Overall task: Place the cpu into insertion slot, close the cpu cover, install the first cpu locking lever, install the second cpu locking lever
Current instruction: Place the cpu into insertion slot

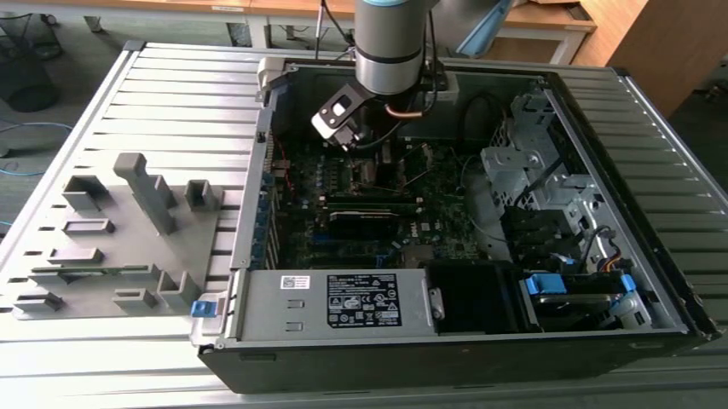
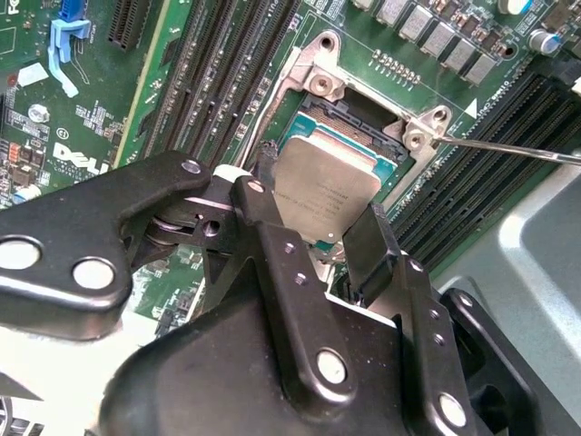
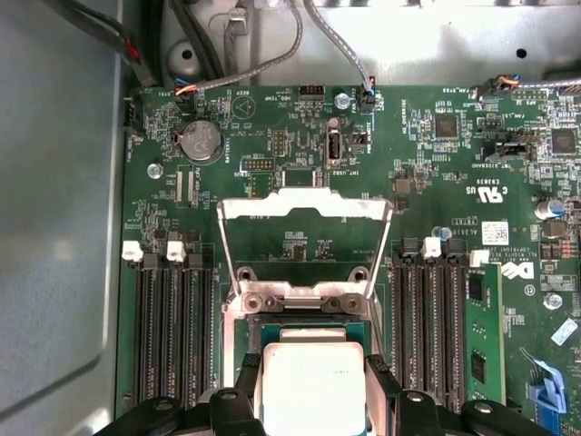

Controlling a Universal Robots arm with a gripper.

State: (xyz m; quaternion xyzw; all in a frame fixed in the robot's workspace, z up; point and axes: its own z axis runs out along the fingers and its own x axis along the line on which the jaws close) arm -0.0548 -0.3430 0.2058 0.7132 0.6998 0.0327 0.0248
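Gripper [image 3: 313, 404] clamps the cpu [image 3: 313, 372] by opposite edges directly over the insertion slot [image 3: 300, 329], cpu cover [image 3: 304, 213] standing open beyond.

Ribbed grey metal worktop [image 1: 170, 94] stands on a grey floor [image 1: 97, 38], with a black wire waste basket [image 1: 26, 64] at the exterior view's left, light wooden desks [image 1: 546, 21] behind and a blue cable [image 1: 17, 128] trailing nearby.

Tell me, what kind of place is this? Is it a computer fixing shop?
Probably a robotics lab or workshop. A robot arm reaches into an open computer case on a ribbed metal table, its end effector gripping the cpu over the motherboard, and office desks stand behind.
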